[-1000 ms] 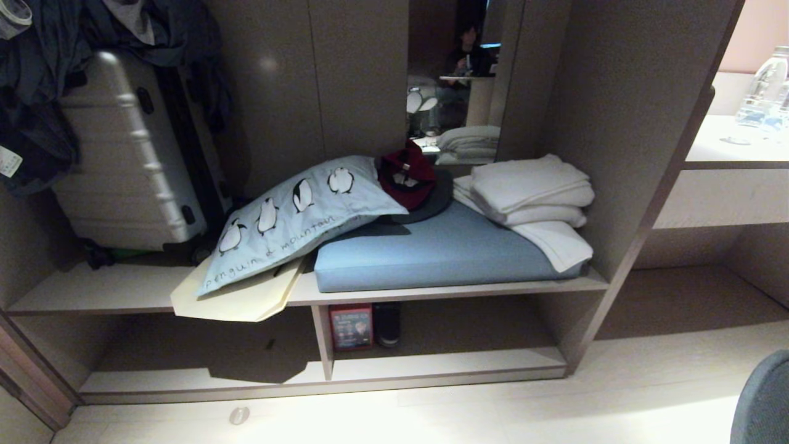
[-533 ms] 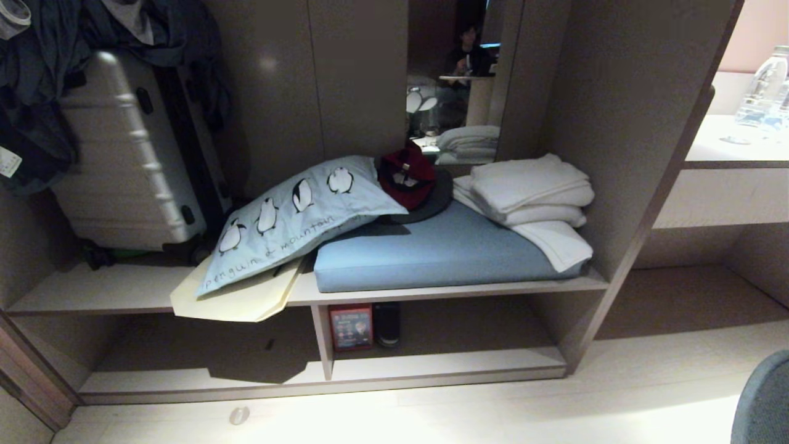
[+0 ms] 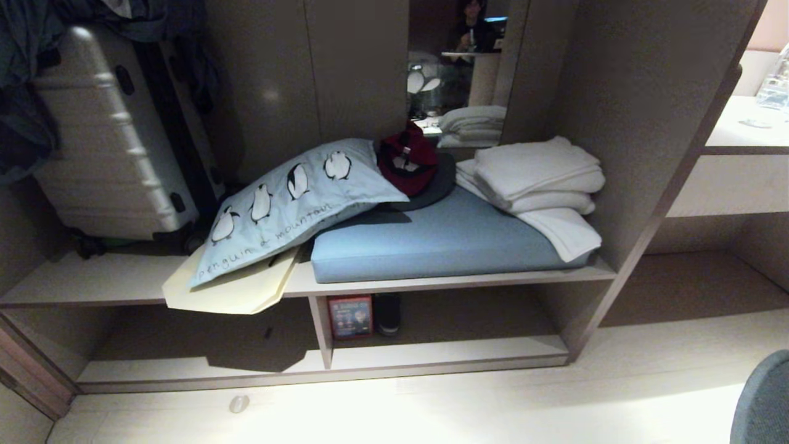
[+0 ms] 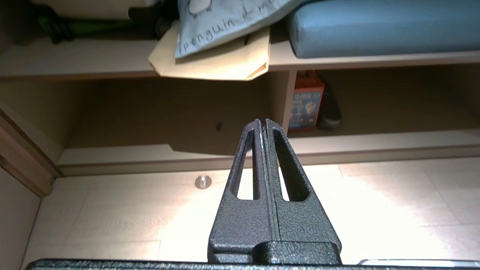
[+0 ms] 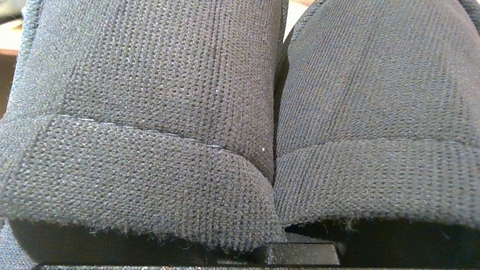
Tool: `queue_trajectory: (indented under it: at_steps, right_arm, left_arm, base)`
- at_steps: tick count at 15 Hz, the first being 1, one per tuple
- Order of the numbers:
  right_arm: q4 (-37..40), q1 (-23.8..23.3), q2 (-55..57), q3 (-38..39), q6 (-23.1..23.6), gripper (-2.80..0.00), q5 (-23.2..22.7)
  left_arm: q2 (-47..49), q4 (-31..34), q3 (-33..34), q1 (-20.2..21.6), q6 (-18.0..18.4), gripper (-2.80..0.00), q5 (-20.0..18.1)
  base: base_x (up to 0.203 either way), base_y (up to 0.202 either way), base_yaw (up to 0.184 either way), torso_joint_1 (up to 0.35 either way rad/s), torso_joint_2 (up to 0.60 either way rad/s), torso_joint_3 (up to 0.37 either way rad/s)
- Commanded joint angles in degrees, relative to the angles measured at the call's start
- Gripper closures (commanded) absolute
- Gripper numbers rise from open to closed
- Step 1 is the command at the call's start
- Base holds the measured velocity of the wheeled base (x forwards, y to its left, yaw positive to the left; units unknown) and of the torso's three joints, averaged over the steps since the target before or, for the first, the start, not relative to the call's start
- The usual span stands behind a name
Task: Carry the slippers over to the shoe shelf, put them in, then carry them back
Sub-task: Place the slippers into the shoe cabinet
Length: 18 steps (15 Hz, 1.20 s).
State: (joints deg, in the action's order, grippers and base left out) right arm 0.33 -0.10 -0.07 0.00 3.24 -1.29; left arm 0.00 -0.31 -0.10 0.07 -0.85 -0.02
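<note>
Slippers (image 5: 240, 123) fill the right wrist view, side by side and touching, hiding the right gripper clenched behind them. Left to right: a suitcase (image 3: 105, 142), penguin pillow (image 3: 290, 203), blue cushion (image 3: 444, 240), folded towels (image 3: 536, 179). Below, the shoe shelf (image 3: 444, 351) holds a red box (image 3: 350, 316) and dark shoe (image 3: 388, 313). The left gripper (image 4: 262, 123) is pressed shut, well above the floor.

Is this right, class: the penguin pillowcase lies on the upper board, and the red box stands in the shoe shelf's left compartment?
One slip. The head view shows the red box in the shoe shelf's right compartment, just right of the upright divider. The penguin pillowcase does lie on the upper board.
</note>
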Motion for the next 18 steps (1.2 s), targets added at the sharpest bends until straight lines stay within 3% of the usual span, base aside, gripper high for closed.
queue_trajectory:
  at_steps: [1, 18]
  right_arm:
    - [0.02, 0.01, -0.01, 0.09, 0.01, 0.0, -0.03]
    - [0.02, 0.01, -0.01, 0.09, 0.01, 0.0, -0.03]
  left_arm:
    - [0.09, -0.04, 0.01, 0.01, -0.03, 0.0, 0.02]
    - [0.03, -0.04, 0.01, 0.01, -0.03, 0.0, 0.02]
  base:
    - [0.0, 0.0, 0.0, 0.002, 0.0, -0.197]
    - [0.0, 0.0, 0.0, 0.003, 0.0, -0.199]
